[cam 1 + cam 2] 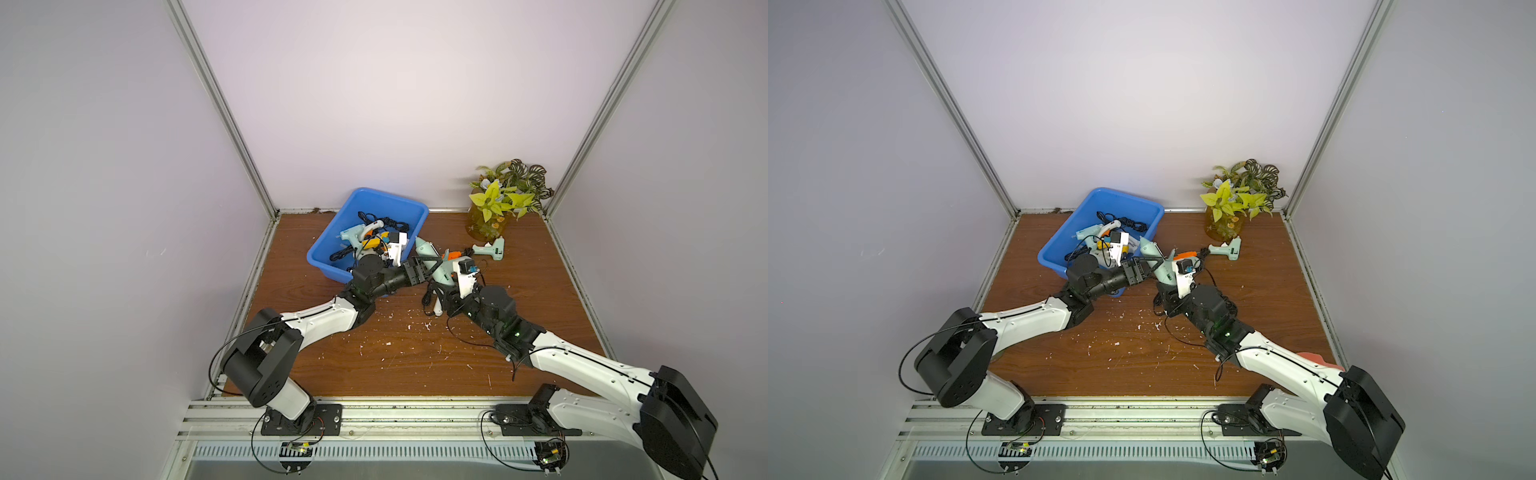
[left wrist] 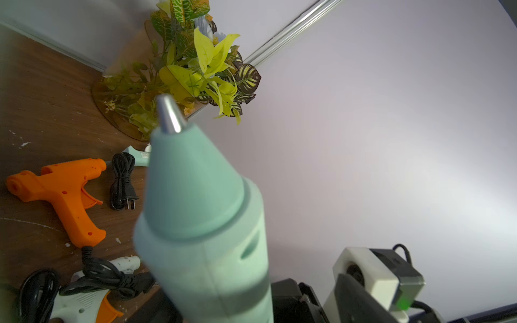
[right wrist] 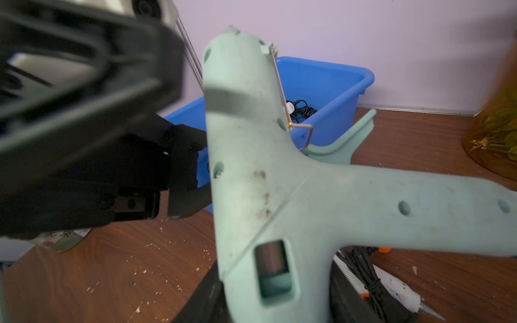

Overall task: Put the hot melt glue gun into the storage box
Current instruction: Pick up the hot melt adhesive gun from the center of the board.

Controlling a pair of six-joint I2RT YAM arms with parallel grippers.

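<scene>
Tool of the right arm (image 3: pixel 272 302) clamped on the rear of the mint hot melt glue gun (image 3: pixel 251 167), which is raised off the counter (image 1: pixel 415 365). Left tool (image 1: pixel 430 266) astride the gun's barrel; it is closing but does not grip yet. Storage box (image 1: pixel 376 205) just beside the gun, on the counter, containing other glue guns (image 1: pixel 357 232) and cords (image 1: pixel 386 222).
</scene>
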